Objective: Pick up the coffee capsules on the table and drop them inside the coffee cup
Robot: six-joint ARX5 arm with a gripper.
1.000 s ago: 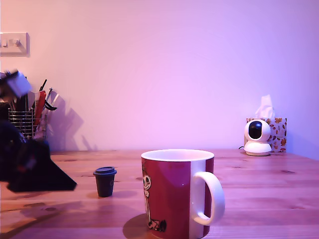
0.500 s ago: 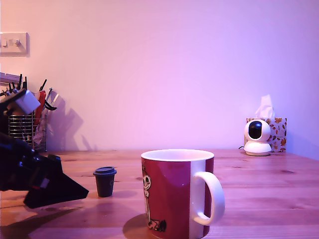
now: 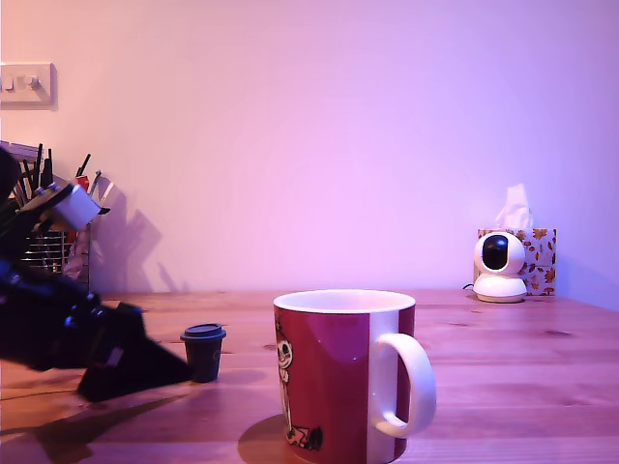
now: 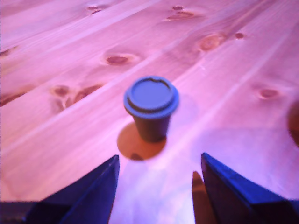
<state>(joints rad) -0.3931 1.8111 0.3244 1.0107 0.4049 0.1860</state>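
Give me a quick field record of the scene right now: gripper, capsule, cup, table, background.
gripper: gripper open, empty, low over the table, fingers either side of the line to the capsule
capsule: one dark coffee capsule upright on its narrow end, just ahead of the fingertips, not touched
other capsules: none in view
cup: coffee cup upright, to the exterior view's right of the capsule; inside not visible
table: table wooden, knotted
background: utensil holder, small white camera, tissue box

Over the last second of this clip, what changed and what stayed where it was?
The claw moved toward the exterior view's right, closing in on the coffee capsule; its tip now almost reaches it. Its jaws stand open and empty in the wrist view. The capsule, coffee cup and white camera kept their places.
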